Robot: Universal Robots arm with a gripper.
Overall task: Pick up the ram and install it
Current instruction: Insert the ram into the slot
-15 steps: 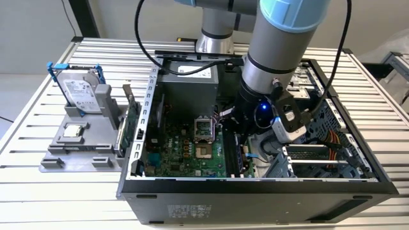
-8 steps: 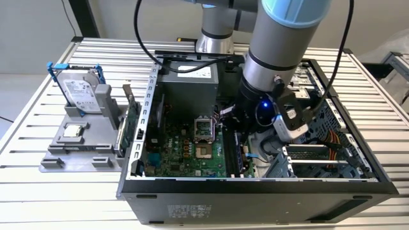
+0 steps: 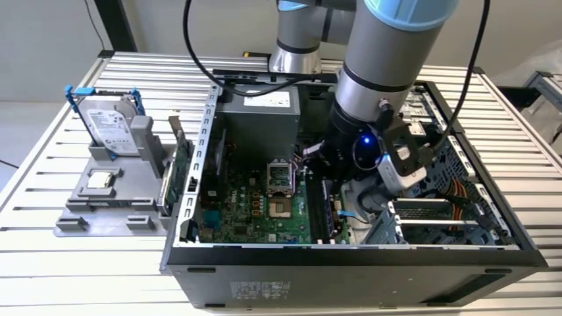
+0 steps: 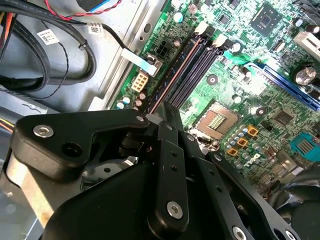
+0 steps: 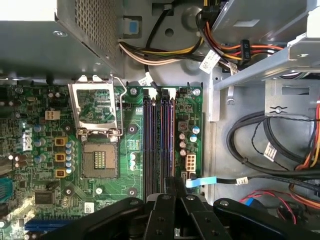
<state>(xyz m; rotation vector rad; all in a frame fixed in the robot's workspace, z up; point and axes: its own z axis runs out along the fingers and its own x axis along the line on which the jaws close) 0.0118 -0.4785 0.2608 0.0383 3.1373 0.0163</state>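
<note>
Grey arm bent down into open case [image 3: 351, 253], gripper [image 5: 169, 187] over memory slots [image 5: 159, 142] (motherboard [image 5: 45, 150]).

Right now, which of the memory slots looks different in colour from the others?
The slot with a thin reddish-blue streak along its length, running toward the pincer; the others beside it are plain dark.

No lettering can be made out on the hard drive's label [image 3: 112, 129] (nor on the cable tags [image 5: 270, 150]).
</note>
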